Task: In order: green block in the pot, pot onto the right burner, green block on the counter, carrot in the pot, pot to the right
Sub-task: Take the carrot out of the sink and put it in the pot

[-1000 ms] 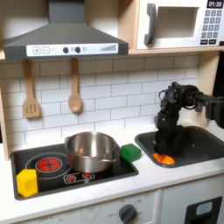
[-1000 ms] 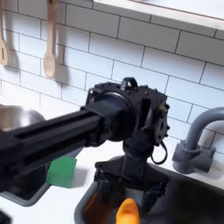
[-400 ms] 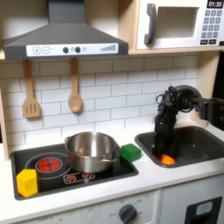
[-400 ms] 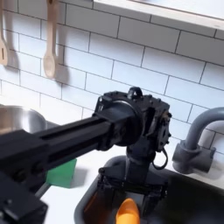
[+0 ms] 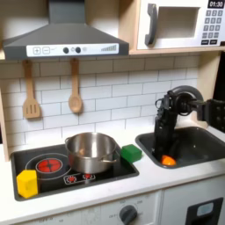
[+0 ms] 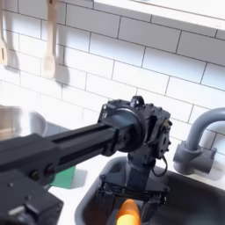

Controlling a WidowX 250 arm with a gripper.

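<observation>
The sink [image 5: 200,144] contains the carrot [image 6: 128,212], straddled by the open-fingered gripper [image 6: 130,200]. The pot [image 5: 91,151] sits on the stovetop [image 5: 53,176], the green block [image 5: 131,153] just beside it.

The robot is a matte black jointed arm [image 6: 61,154] built of boxy servo blocks joined by flat brackets, with thin black cables looped beside the wrist housing. Its black two-fingered gripper [image 6: 130,199] [image 5: 165,155] ends in slim plastic fingers [image 6: 106,192] hung from a crossbar.
</observation>
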